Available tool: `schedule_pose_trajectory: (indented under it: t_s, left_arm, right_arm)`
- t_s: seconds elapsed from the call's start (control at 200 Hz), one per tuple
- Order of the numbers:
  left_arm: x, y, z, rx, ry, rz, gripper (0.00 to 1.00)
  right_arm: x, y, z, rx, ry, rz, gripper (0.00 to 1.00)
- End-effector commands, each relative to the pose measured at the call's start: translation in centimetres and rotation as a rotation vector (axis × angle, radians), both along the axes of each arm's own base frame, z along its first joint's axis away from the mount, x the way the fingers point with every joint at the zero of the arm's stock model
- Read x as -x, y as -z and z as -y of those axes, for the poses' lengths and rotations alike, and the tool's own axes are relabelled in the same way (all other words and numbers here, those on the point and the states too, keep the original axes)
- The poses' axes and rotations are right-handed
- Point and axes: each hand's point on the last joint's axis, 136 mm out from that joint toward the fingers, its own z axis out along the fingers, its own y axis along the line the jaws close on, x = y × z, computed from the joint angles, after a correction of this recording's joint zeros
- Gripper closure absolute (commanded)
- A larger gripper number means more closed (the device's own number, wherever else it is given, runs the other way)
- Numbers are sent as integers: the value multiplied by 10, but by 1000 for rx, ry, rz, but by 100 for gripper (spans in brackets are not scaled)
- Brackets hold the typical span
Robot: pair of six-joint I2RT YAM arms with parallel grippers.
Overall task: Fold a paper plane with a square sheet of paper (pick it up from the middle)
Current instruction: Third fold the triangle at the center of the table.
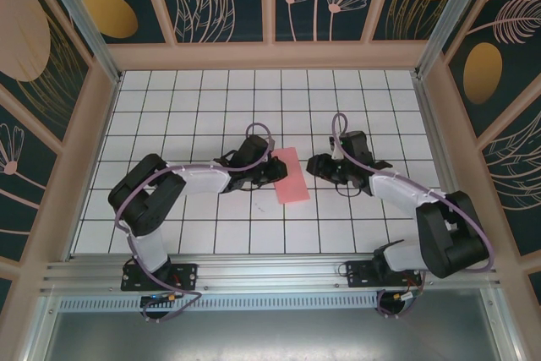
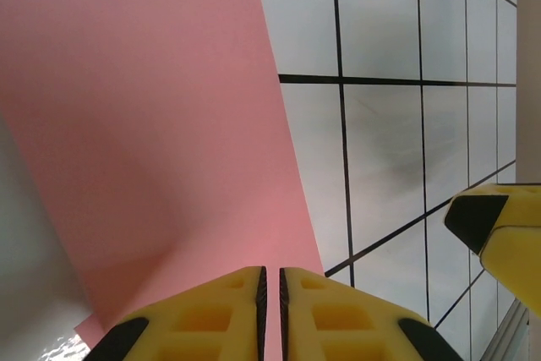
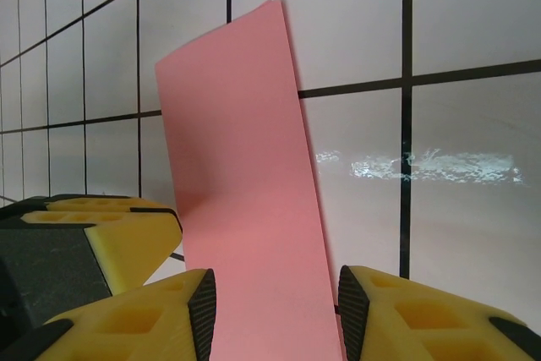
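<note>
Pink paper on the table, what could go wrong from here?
The left end effector is shut at the edge of the pink paper; dragging could skew it. The right end effector is open above the table just right of the paper; moving in may crumple it or bump the left fingers nearby.

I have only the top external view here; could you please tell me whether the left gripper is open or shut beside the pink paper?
Observer: Shut. On the left wrist view the left gripper has its yellow fingers pressed together, right at the edge of the thin salmon-pink sheet of paper. I cannot tell whether they pinch it.
Operator: Thank you. And the right gripper?
Observer: Open. On the right wrist view the right gripper holds its fingers well apart, and the near end of the sheet shows across the gap between them.
</note>
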Motion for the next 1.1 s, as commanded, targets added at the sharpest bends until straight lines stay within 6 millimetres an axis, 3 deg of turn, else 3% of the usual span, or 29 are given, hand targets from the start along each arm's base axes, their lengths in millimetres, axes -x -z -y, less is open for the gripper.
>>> schedule_pose_trajectory:
  t_s: [0.0,0.14,0.33,0.475,0.801,1.096]
  left_arm:
    - [3,13,4,-14,33,-11,86]
    - [7,31,-9,-72,15,-25,88]
    - [11,21,-12,-47,22,4,86]
    - [14,26,-18,-69,17,4,85]
    - [14,30,-16,-66,30,4,86]
    - [17,28,-17,-71,62,26,85]
  right_arm:
    - [4,7,-7,-29,-23,-40,55]
    - [6,12,-15,-46,-67,-69,55]
    - [6,25,-27,-44,-121,-114,54]
    - [4,33,-36,-40,-151,-149,54]
    - [11,46,-35,-23,-142,-203,52]
    - [18,32,-48,-128,-181,-196,62]
